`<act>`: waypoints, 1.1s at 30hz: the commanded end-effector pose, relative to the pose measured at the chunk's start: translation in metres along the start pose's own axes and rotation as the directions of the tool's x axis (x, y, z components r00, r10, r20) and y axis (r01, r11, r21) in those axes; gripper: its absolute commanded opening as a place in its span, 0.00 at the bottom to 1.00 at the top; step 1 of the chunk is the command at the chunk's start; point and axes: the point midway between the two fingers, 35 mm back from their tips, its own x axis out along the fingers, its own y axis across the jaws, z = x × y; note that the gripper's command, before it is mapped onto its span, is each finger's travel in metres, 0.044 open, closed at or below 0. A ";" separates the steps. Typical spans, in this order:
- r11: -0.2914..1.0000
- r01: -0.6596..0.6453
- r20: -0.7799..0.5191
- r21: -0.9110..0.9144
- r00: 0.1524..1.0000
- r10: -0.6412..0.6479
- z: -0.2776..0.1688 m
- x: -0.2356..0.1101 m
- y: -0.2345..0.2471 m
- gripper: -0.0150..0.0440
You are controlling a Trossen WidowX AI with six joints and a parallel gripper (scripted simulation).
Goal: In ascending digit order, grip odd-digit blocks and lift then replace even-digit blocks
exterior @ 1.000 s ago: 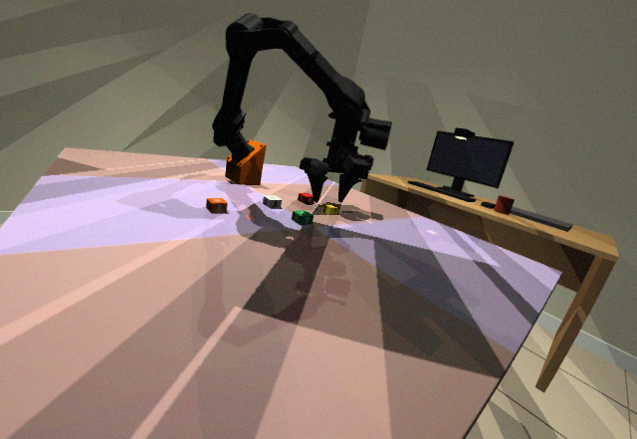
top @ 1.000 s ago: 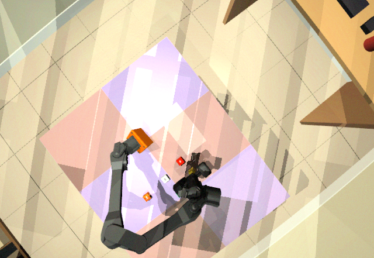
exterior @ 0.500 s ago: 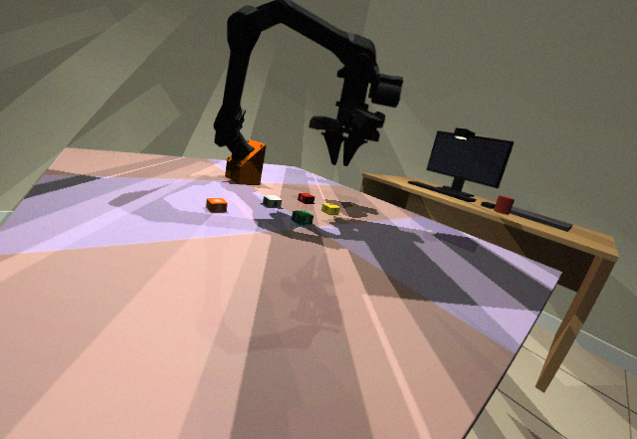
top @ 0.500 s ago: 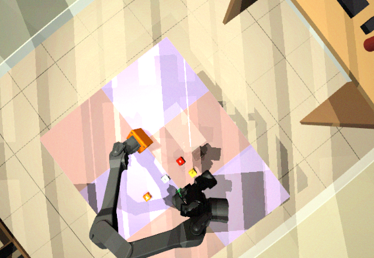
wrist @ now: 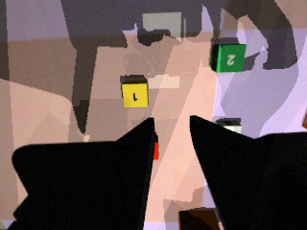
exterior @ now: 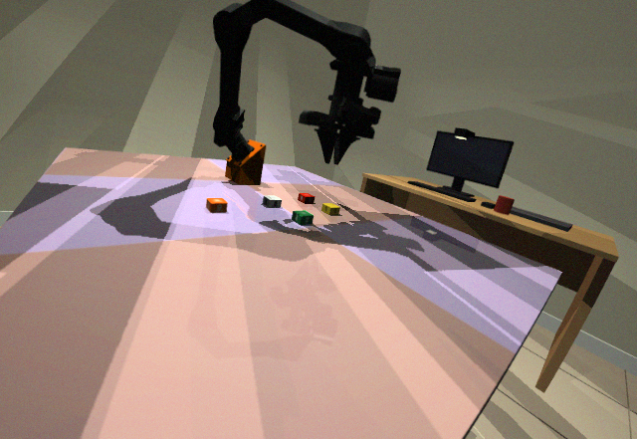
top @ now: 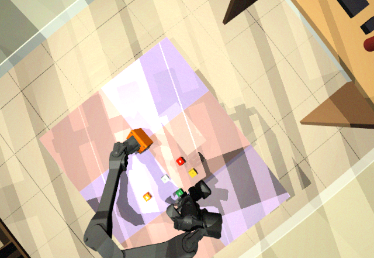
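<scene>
Several small digit blocks lie on the pink and lilac table. The yellow block shows a 1. The green block shows a 2. The red block, the white block and the orange block lie near them; their digits are too small or too hidden to read. My gripper hangs high above the blocks. Its fingers stand close together with nothing between them. The fingers partly hide the red and white blocks in the wrist view.
The arm's orange base stands at the back of the table. A wooden desk with a monitor and a red cup stands to the right, off the table. Dark shadows cross the table top.
</scene>
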 end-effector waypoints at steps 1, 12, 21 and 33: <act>1.000 0.005 0.001 0.025 1.000 -0.005 0.017 0.000 -0.068 0.46; 1.000 0.008 0.001 0.025 1.000 -0.008 0.020 0.011 -0.083 0.55; 1.000 0.013 0.001 0.026 1.000 -0.013 0.018 0.081 -0.085 0.93; 1.000 0.013 0.002 0.026 1.000 -0.013 0.019 0.096 -0.085 0.93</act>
